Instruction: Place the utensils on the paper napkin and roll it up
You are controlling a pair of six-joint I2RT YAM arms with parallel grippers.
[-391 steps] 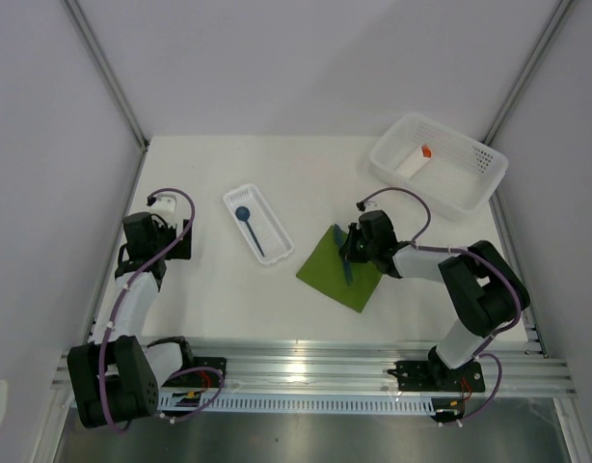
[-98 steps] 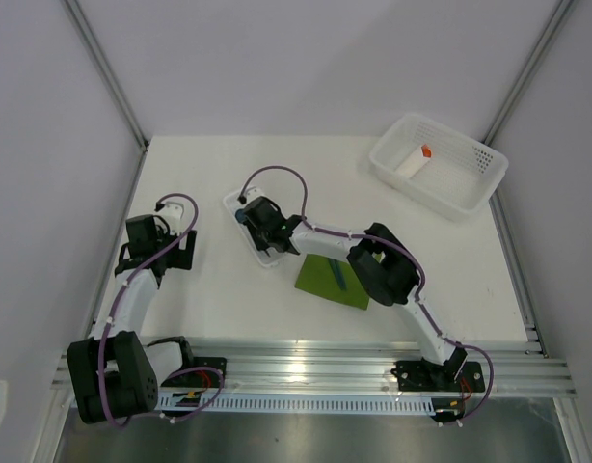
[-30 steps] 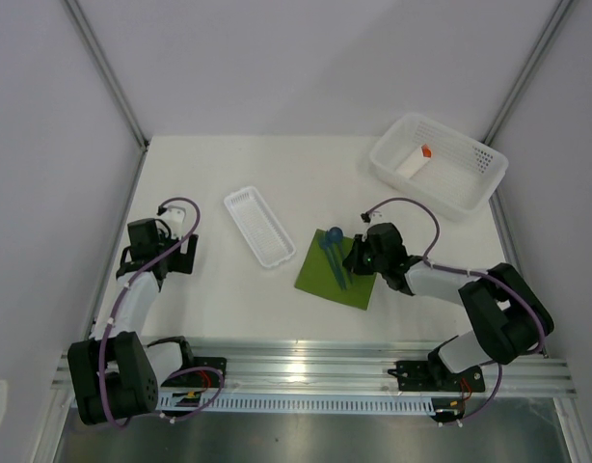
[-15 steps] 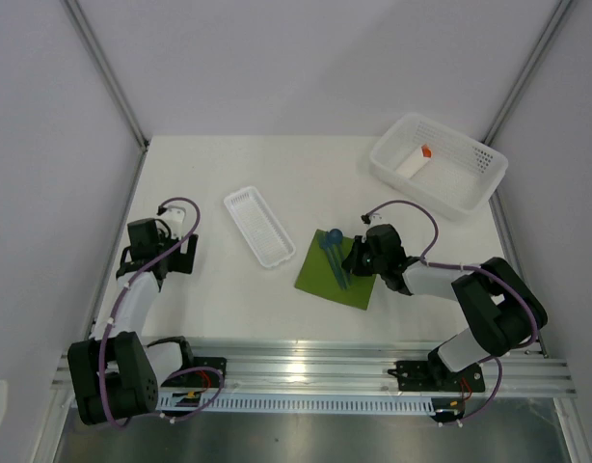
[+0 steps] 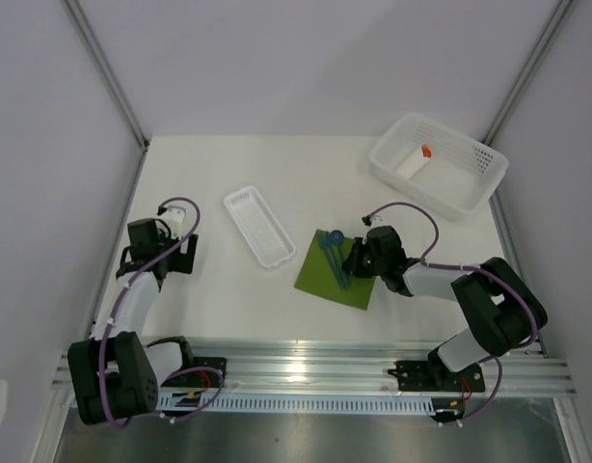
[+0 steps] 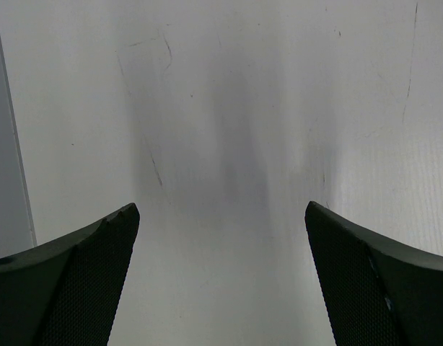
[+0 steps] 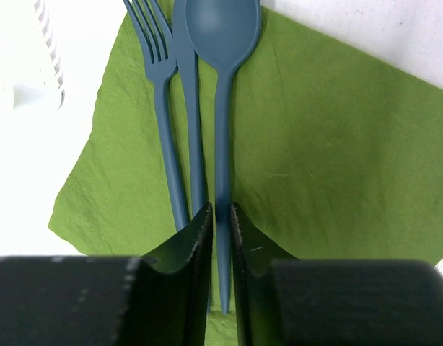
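The olive-green paper napkin (image 5: 318,277) (image 7: 330,144) lies flat at mid-table. On it rest the dark blue spoon (image 5: 332,238) (image 7: 221,108) and fork (image 7: 164,108), side by side, with a third slim blue handle (image 7: 194,144) between them. My right gripper (image 5: 353,260) (image 7: 220,209) is low over the napkin's right part. Its jaws stand close on either side of the spoon's handle, which lies on the paper. My left gripper (image 5: 169,253) (image 6: 221,209) is open above bare table at the left, nothing between its fingers.
A narrow white ribbed tray (image 5: 258,226) (image 7: 48,36) lies left of the napkin with nothing in it. A white basket (image 5: 383,166) at the back right holds a white piece with an orange tip (image 5: 414,159). The rail runs along the near edge.
Over the last second the right gripper has stayed over the napkin with the spoon laid beside the fork. Earlier it fetched the spoon from the tray. The left arm has moved only slightly.
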